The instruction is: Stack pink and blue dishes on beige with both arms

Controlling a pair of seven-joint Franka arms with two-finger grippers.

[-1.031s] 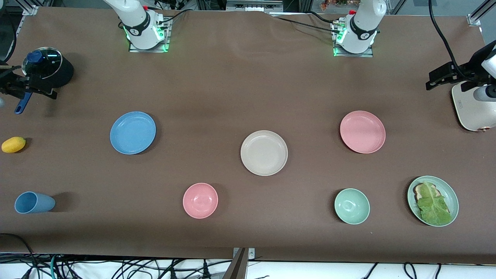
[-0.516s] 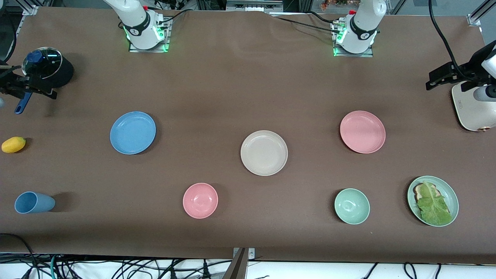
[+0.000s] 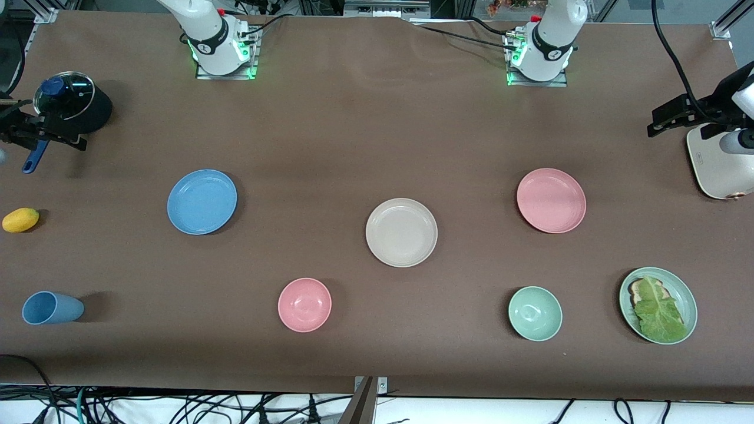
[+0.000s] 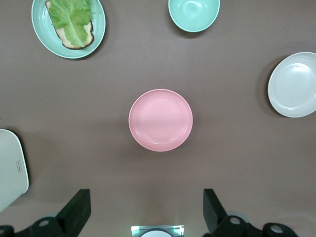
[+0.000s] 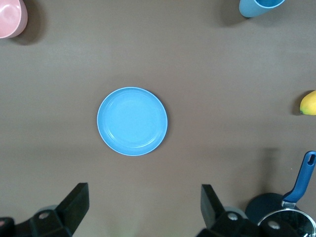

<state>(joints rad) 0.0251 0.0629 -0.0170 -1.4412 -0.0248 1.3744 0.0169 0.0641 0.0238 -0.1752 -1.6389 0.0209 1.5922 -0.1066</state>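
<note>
The beige plate (image 3: pixel 401 232) lies mid-table. The pink plate (image 3: pixel 551 200) lies toward the left arm's end and the blue plate (image 3: pixel 202 202) toward the right arm's end, each apart from the beige one. Both hands show in the front view. My left gripper (image 4: pixel 146 197) hangs open and empty, high over the table between its base and the pink plate (image 4: pixel 160 120); the beige plate (image 4: pixel 294 85) shows at that view's edge. My right gripper (image 5: pixel 144 193) hangs open and empty, high over the table by the blue plate (image 5: pixel 132 121).
Nearer the front camera stand a pink bowl (image 3: pixel 304 304), a green bowl (image 3: pixel 535 313), a green plate with lettuce (image 3: pixel 658 305) and a blue cup (image 3: pixel 52 308). A lemon (image 3: pixel 20 219) and a lidded pot (image 3: pixel 73 106) sit at the right arm's end, a white appliance (image 3: pixel 716 165) at the left arm's.
</note>
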